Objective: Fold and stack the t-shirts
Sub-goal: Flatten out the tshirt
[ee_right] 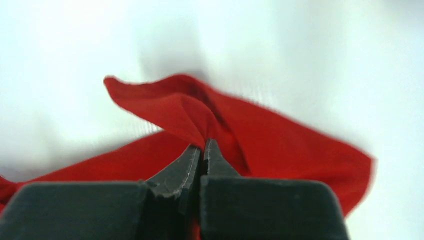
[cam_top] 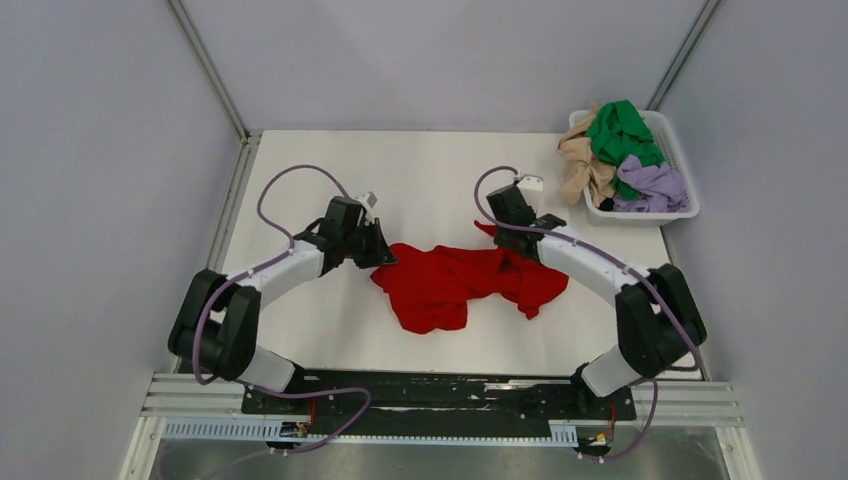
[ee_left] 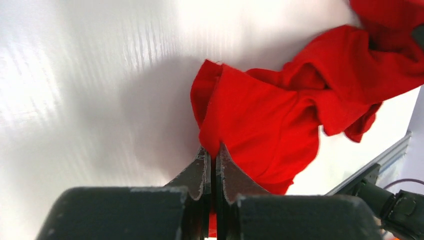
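Four t-shirts in all. One red t-shirt (cam_top: 450, 285) lies crumpled on the tabletop (cam_top: 420, 180), stretched between the two pairs of jaws. The left jaws are clenched on its edge, and the right jaws pinch a raised fold at its other end. One white basket (cam_top: 650, 216), well beyond the right jaws, holds three heaped together: green t-shirt (cam_top: 620, 135), beige t-shirt (cam_top: 585, 165) and lavender t-shirt (cam_top: 655, 185).

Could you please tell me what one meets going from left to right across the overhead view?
left gripper → red t-shirt → basket
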`<control>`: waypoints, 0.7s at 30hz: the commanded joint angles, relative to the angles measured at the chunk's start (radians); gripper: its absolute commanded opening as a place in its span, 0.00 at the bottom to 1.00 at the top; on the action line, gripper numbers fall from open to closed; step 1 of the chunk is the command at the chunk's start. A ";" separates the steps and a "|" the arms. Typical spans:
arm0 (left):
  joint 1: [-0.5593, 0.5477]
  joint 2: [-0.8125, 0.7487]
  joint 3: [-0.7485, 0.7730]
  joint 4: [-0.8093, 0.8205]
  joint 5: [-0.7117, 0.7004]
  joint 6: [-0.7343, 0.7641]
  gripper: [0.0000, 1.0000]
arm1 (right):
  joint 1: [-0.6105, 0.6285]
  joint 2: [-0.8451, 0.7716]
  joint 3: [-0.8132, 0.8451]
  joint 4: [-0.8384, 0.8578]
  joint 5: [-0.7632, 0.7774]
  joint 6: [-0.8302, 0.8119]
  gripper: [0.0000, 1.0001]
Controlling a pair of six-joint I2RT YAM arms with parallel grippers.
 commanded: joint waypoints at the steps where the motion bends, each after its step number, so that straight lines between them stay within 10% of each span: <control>1: -0.004 -0.202 0.081 -0.107 -0.159 0.081 0.00 | -0.022 -0.248 0.048 0.016 0.185 0.027 0.00; 11: -0.005 -0.691 0.255 -0.180 -0.329 0.188 0.00 | -0.031 -0.817 0.065 0.197 -0.029 -0.193 0.00; 21: -0.005 -0.968 0.402 -0.135 -0.240 0.255 0.00 | -0.031 -1.003 0.246 0.166 -0.475 -0.143 0.00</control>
